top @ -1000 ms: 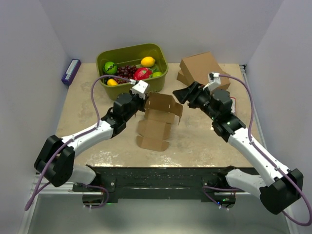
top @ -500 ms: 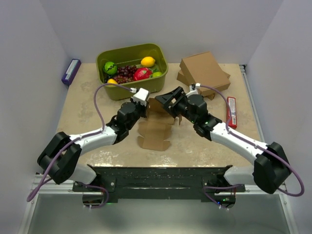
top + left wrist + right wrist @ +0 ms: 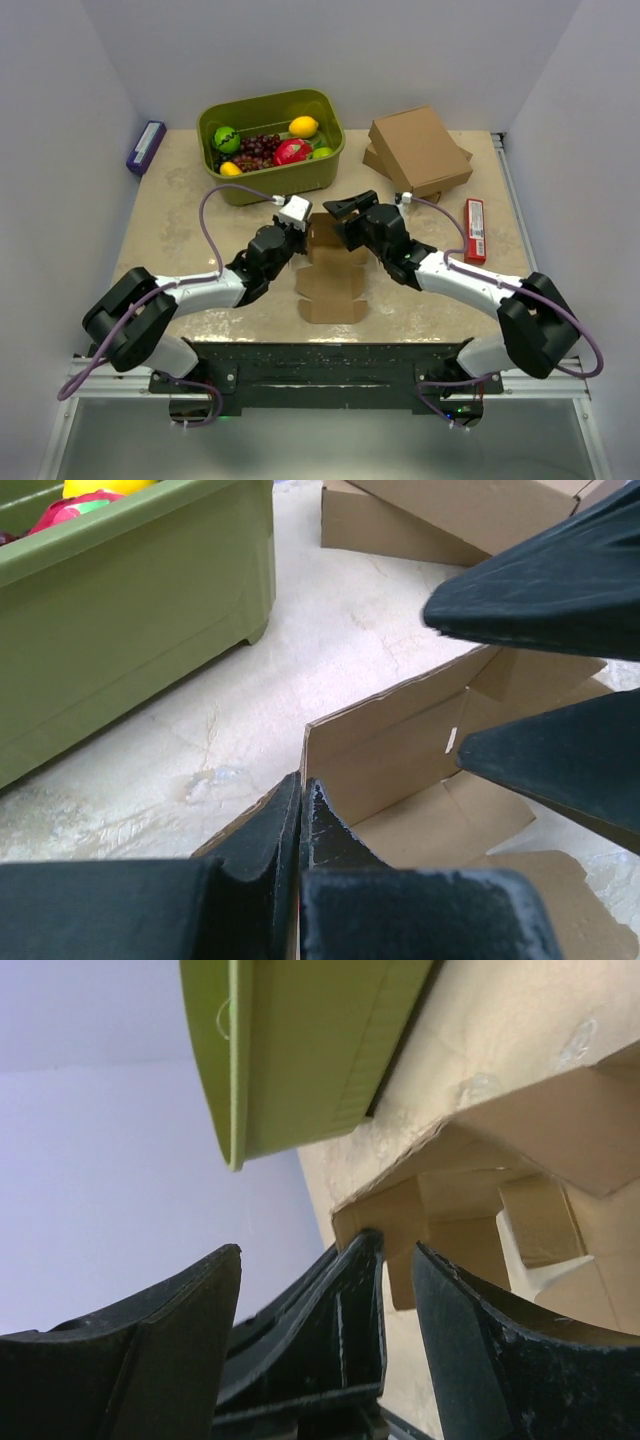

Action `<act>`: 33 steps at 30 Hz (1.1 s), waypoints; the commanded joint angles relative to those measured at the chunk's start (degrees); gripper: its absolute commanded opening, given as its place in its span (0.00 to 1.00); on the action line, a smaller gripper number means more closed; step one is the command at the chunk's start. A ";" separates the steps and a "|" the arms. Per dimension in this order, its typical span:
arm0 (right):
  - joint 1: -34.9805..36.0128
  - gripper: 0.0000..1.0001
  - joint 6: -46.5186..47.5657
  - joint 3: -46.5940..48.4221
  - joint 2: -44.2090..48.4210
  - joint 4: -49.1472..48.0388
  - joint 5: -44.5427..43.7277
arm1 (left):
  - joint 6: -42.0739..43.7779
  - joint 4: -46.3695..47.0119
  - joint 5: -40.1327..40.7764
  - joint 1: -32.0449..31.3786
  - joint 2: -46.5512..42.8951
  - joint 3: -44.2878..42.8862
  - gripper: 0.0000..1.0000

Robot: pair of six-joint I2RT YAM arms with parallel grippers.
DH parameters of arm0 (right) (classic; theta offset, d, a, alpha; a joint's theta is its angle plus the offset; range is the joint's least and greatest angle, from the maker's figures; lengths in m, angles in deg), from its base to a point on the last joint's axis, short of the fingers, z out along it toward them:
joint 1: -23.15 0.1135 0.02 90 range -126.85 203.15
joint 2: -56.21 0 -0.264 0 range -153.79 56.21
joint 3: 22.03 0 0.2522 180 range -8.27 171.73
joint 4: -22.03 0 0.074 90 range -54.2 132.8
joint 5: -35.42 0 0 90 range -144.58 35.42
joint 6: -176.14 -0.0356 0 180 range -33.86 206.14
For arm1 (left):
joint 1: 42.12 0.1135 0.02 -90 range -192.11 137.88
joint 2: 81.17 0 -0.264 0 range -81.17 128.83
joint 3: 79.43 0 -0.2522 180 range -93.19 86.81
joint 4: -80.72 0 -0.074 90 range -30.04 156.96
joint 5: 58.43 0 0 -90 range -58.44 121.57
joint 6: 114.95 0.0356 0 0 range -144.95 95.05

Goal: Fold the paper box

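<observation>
Between the left gripper's (image 3: 301, 802) fingertips sat one upright wall edge of the paper box (image 3: 328, 285), a plain brown, thin die-cut cardboard sheet with many flaps. Jaws were pinched fully closed on that edge. Rest of the sheet lay flat on the beige stone-look table (image 3: 180, 200), running back from the fingers toward the arm bases.

Right gripper (image 3: 338, 222) faced the left one across the same raised wall, jaws spread wide, nothing held. It looked to stop short of the pinched corner, but I couldn't tell whether it touched the cardboard.

Handling, my read:
- light and flimsy, so any unsupported flap would flop
- bends cleanly on score lines only; a pinch mid-panel would likely crease it
- matte surface, so the grip should hold
- best hold is a flap's free edge close to its fold line, pinched across the thickness

Hard to see:
- top view hid the pinch point under both wrists
- tabs and slots under the arms couldn't be made out
- left wrist view cropped the near panels
- right wrist view was tilted and partly filled by the olive-green plastic tub (image 3: 300, 1060) beyond the fingertips
</observation>
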 commanded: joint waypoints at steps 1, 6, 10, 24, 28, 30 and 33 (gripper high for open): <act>0.45 0.72 -3.22 -0.32 -1.44 -1.81 -6.03 | -0.71 7.10 2.08 -1.42 -0.16 1.93 0.00; 0.62 0.71 -3.57 -0.67 -3.55 -2.16 -7.00 | 0.35 9.40 2.69 -2.04 -0.16 4.22 0.00; 1.32 0.68 -4.36 -1.81 -4.17 -2.16 -10.68 | 0.88 10.80 3.22 -2.66 -0.08 5.45 0.00; 2.38 0.45 -5.42 -4.80 -5.31 -2.25 -12.54 | 1.32 9.67 1.29 -3.27 -1.13 5.98 0.18; 2.38 0.43 -5.60 -5.15 -5.75 -2.51 -12.18 | 1.76 9.05 -0.99 -3.36 -2.62 6.42 0.40; 2.38 0.42 -5.60 -5.33 -5.93 -2.69 -12.18 | 1.84 8.87 -1.52 -3.53 -4.02 6.94 0.48; 2.47 0.39 -5.77 -5.68 -6.45 -3.30 -12.18 | 1.67 8.96 -2.23 -3.53 -6.04 8.09 0.55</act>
